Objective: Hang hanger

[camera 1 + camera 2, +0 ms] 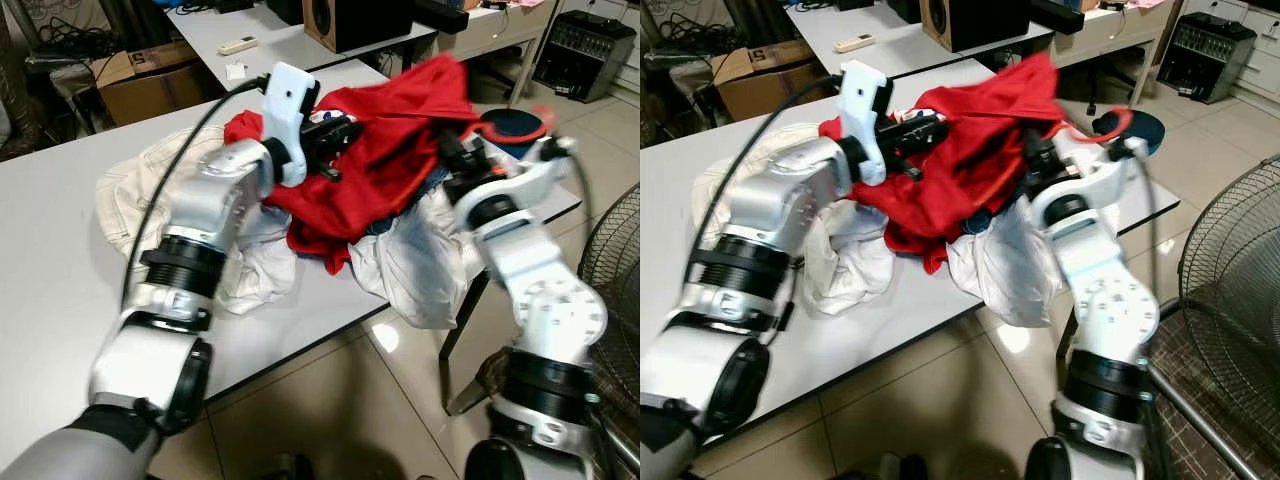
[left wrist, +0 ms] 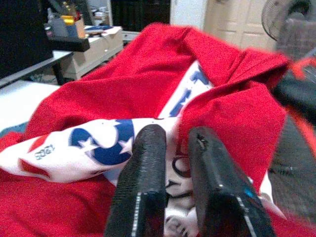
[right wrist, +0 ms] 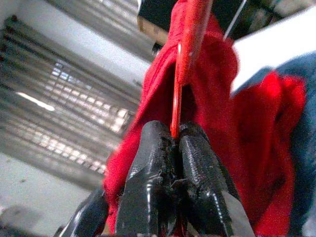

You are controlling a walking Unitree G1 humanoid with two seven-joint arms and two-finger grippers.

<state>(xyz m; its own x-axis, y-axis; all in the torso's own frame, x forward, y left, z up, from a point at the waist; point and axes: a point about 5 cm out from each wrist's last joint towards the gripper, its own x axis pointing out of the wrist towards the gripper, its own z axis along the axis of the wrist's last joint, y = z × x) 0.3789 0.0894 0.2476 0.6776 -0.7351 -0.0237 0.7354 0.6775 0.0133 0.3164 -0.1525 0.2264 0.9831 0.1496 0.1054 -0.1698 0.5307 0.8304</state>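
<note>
A red cotton T-shirt with a blue-and-white printed panel (image 1: 385, 140) sits lifted in the upper centre of the head views, above a heap of white and cream garments (image 1: 250, 250) on the white tabletop (image 1: 60, 270). The thin red plastic hanger (image 3: 185, 59) is buried in the shirt. In the right wrist view the right gripper (image 3: 173, 143) has its fingers clamped together on the hanger's top part, with red cloth draped on both sides. The left gripper (image 2: 170, 148), centre-left in the head views, has its fingers nearly together, apparently pinching the printed fabric, though the contact itself is hard to confirm.

The step in hand looks like seating the shirt on the hanger before any hanging. To do it well, the right grip should stay firm and level. The left should draw the cloth away from the hanger arm rather than downward, so the shoulder slides on without bunching. No rail is visible in these views.
</note>
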